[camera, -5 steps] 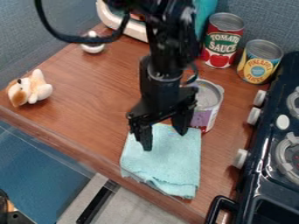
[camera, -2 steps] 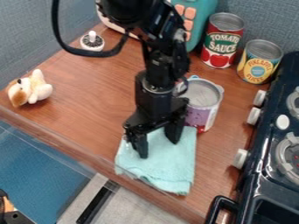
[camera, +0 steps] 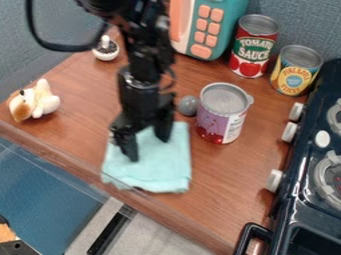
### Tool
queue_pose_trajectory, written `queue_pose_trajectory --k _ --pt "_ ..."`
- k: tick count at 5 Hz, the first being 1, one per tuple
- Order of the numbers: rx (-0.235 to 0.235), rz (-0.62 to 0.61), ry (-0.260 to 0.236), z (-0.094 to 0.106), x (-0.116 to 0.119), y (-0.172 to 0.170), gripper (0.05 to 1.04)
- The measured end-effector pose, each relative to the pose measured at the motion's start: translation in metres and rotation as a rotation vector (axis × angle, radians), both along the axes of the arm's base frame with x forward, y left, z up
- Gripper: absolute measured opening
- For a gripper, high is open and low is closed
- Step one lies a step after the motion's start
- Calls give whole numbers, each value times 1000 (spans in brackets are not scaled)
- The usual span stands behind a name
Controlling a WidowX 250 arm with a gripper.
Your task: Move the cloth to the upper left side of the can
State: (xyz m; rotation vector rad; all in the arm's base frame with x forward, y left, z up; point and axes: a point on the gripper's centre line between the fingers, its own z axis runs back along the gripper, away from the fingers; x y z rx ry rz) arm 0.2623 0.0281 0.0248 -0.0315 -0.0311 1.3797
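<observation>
The gripper (camera: 148,148) has its jaws spread over the cloth (camera: 163,167), which lies on the desk (camera: 226,191), lower left of the can (camera: 223,117). Light, even downward pressure should slide it up flat, passing left of the grey ball (camera: 188,105).

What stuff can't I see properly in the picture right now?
In the camera view:
- Some of the cloth: the gripper covers it.
- Right side of the round grey thing: hidden by the purple can.
- Top of the teal toy: cut off by the top edge.
- The thing in the lower left corner: cut off, so I can't tell what it is.
</observation>
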Motion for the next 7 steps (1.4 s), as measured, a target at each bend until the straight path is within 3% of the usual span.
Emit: queue_pose_trajectory --k 1,3,5,7 --pt "17 95 -8 3 -4 26 1001" --pt "49 243 -41 8 15 82 1001" --pt "4 254 -58 6 67 101 1001" --pt "-15 181 -61 5 108 93 999"
